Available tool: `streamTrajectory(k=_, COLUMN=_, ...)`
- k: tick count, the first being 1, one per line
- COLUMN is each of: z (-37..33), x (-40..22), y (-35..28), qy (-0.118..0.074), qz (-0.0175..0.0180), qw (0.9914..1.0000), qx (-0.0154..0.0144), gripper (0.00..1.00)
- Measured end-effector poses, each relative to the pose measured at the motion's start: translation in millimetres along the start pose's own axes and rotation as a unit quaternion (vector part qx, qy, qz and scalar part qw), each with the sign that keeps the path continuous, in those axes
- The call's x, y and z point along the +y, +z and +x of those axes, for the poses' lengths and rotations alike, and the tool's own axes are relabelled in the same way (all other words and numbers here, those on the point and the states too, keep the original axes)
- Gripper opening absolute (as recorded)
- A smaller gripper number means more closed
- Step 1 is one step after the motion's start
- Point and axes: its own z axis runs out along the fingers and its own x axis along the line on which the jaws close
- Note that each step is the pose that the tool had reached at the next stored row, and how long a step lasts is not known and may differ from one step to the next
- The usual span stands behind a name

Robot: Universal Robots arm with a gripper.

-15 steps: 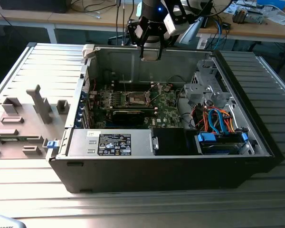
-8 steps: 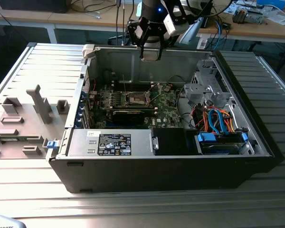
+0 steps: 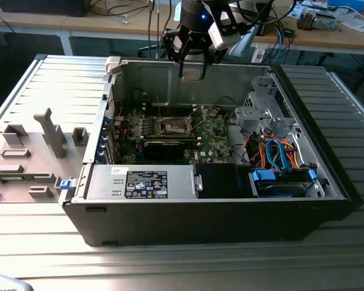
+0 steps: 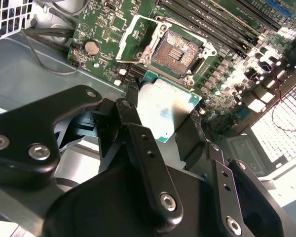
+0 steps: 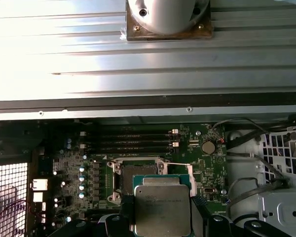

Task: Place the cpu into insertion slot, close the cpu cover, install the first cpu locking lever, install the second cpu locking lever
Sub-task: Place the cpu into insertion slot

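My gripper hangs above the open computer case, over the board inside, shut on the cpu. In both wrist views the silvery cpu sits flat between the two black fingers, its green edge showing. The insertion slot lies open on the green board below, its dark contact field bare. In the first wrist view the insertion slot is partly hidden behind the cpu. The cpu cover is swung up beside the slot, and a thin metal lever stands free next to it.
The black case lies on its side on a ribbed metal table. Inside are the memory slots, a power supply, a drive cage and blue and orange cables. Grey fixtures stand at the exterior view's left.
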Motion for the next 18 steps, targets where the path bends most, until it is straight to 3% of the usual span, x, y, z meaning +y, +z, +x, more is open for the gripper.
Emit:
streamTrajectory(k=6, z=0.0, x=-0.3, y=3.1, qy=0.0, qz=0.0, qw=1.0, qx=0.0, gripper=0.54)
streamTrajectory(k=8, z=-0.4, x=-2.1, y=22.0, qy=0.0, qz=0.0001, qw=1.0, qx=0.0, gripper=0.54)
streamTrajectory(k=12, z=-0.4, x=-2.2, y=22.4, qy=0.0, qz=0.0001, qw=1.0, qx=0.0, gripper=0.54)
streamTrajectory(k=14, z=-0.5, x=-2.6, y=26.5, qy=0.0, qz=0.0001, qw=1.0, qx=0.0, gripper=0.54)
streamTrajectory(k=18, z=-0.5, x=-2.7, y=27.8, qy=0.0, qz=0.0001, qw=1.0, qx=0.0, gripper=0.54)
